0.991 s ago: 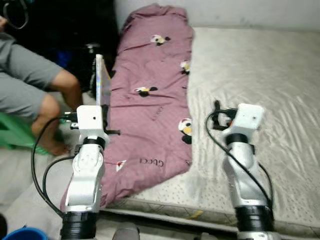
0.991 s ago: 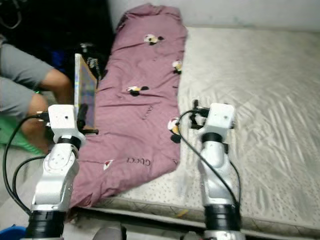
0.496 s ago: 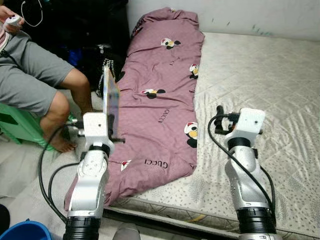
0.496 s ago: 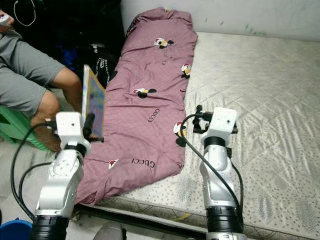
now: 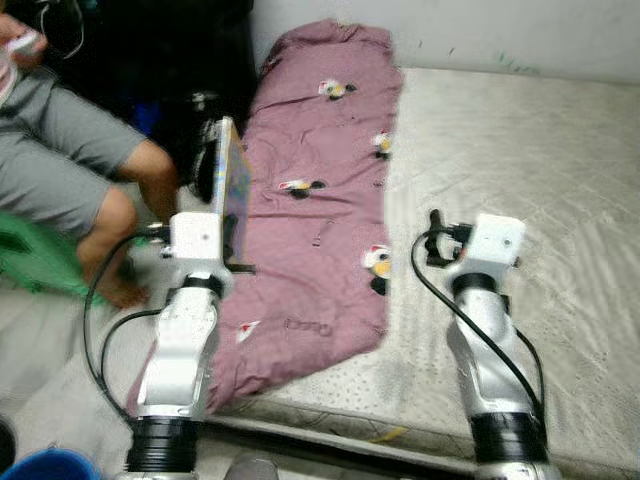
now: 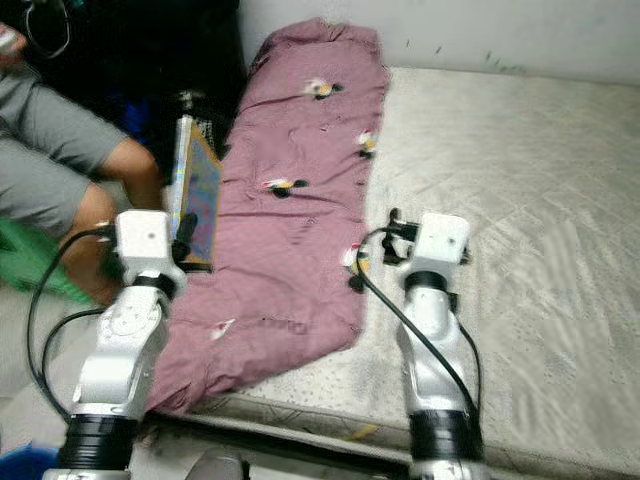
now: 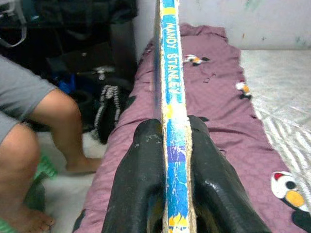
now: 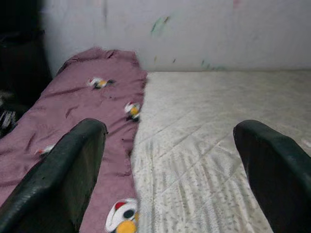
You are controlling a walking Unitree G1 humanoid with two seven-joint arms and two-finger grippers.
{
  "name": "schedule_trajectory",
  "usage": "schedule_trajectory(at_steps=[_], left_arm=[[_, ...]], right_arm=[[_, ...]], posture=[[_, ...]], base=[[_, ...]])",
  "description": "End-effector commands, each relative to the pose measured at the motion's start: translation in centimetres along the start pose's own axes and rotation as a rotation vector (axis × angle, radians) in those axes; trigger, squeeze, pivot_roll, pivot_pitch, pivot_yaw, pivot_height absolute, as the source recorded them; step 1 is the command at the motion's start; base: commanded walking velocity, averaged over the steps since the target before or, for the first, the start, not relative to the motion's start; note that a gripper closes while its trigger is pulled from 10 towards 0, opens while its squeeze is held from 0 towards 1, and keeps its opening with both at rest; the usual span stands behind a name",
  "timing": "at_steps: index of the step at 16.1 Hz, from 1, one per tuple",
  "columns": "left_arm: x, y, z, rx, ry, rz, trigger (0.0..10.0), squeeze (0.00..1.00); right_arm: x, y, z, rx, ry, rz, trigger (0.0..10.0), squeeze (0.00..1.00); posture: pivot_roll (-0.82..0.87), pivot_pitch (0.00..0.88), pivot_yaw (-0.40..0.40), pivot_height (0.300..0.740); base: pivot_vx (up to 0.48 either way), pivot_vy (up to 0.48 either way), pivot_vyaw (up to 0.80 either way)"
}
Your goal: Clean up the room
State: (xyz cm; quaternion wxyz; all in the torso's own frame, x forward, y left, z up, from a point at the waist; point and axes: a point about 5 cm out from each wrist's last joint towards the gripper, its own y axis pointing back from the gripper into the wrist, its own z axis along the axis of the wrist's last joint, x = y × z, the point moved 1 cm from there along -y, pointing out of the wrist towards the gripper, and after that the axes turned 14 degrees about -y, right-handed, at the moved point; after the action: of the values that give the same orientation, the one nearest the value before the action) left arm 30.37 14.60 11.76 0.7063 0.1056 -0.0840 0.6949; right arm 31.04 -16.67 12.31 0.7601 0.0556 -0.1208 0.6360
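The left gripper (image 7: pixel 167 160) clamps a thin, worn book (image 7: pixel 173 116), spine reading "MANDY STANLEY". The right gripper (image 8: pixel 170 160) is spread wide, empty, above a quilted mattress (image 8: pixel 209 126).

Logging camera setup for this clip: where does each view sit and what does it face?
Left eye, right eye: head, looking down at mattress, purple blanket; both arms show.
Left wrist: along left hand, shut on upright book; a person's leg beside it.
Right wrist: along open right hand, over mattress.
All views share the blanket.
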Motion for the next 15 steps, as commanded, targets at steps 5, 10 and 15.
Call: schedule_trajectory(at_steps=[5, 10, 15], left_arm=[[-0.7, 0.0, 1.2, -0.063, 0.009, -0.026, 10.0, 0.00], [-0.6, -0.1, 1.2, -0.071, 0.036, -0.017, 10.0, 0.00], [-0.6, 0.0, 1.2, -0.066, 0.037, -0.001, 10.0, 0.00]], right_arm=[[-0.5, 0.0, -0.1, 0.007, -0.002, -0.007, 10.0, 0.00], [-0.2, 0.0, 0.1, -0.002, 0.003, 0.007, 10.0, 0.00], [0.4, 0.2, -0.2, 0.010, 0.007, 0.036, 10.0, 0.00]], posture=[[-0.02, 0.000, 0.035, 0.740], [-0.02, 0.000, 0.033, 0.740], [-0.02, 0.000, 0.035, 0.740]], base=[[0.000, -0.162, -0.80], [0.000, -0.250, -0.12], [0.000, 0.000, 0.00]])
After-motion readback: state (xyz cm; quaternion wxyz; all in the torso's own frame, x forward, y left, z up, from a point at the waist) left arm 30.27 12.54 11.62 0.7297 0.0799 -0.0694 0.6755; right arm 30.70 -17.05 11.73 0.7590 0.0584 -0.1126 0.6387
